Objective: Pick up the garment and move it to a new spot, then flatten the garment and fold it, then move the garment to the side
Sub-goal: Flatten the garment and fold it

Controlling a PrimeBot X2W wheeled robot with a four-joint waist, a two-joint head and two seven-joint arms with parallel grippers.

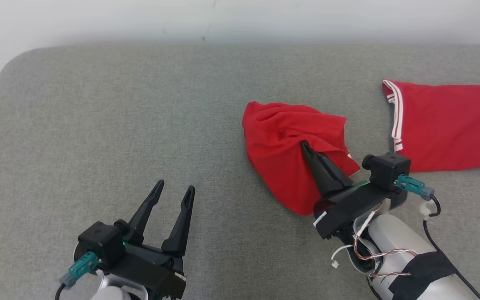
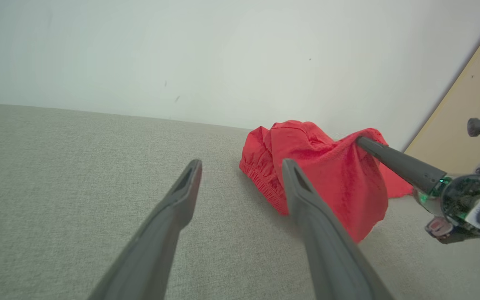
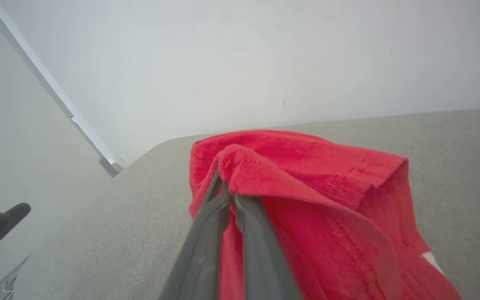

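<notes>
The garment (image 1: 283, 137), a crumpled red piece of cloth, sits right of the middle of the grey padded surface (image 1: 111, 125). One fold is pinched and raised into a peak. The rest drapes down from that peak in a loose heap, and its gathered elastic edge lies on the padding (clearest in the left wrist view (image 2: 319, 171)). The right gripper (image 1: 305, 146) has its two dark fingers pressed together on the raised fold, with only a thin layer of red cloth (image 3: 306, 183) between them where they meet (image 3: 223, 185). The left gripper (image 1: 175, 187) hovers well apart from the cloth, near the front left of the surface. Its fingers are spread wide with nothing between them and point toward the heap (image 2: 242, 163). Farther right, apart from the heap, a second red cloth (image 1: 448, 125) with white stripes along one edge lies flat.
</notes>
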